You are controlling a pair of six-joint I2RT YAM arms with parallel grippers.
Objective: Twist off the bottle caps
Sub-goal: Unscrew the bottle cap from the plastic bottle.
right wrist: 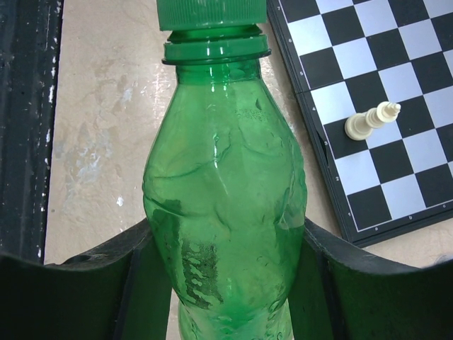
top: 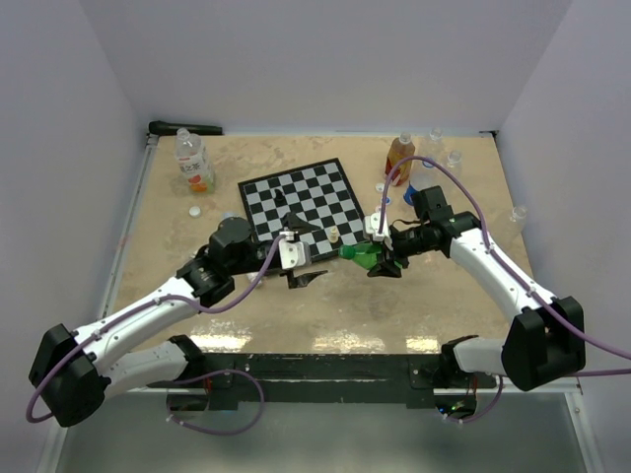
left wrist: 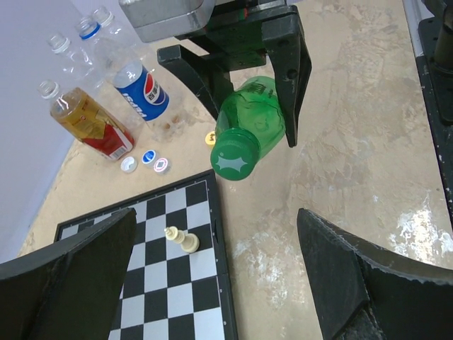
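Note:
My right gripper [top: 385, 258] is shut on a green bottle [top: 360, 257], held lying level above the table. In the right wrist view its fingers [right wrist: 106, 273] press both sides of the bottle's body [right wrist: 226, 212]. The green cap [right wrist: 211, 13] is on the neck and points away, toward my left gripper [top: 308, 254]. The left wrist view faces that cap [left wrist: 232, 156] head-on. My left gripper [left wrist: 217, 212] is open wide, a short way from the cap and not touching it.
A chessboard [top: 306, 202] lies at centre with a white piece [left wrist: 180, 241] near its edge. Bottles stand at the back right [top: 399, 158] and back left [top: 195, 163]. Loose caps [left wrist: 148, 157] lie beside an amber bottle [left wrist: 92, 124] and a blue-labelled one [left wrist: 138, 81].

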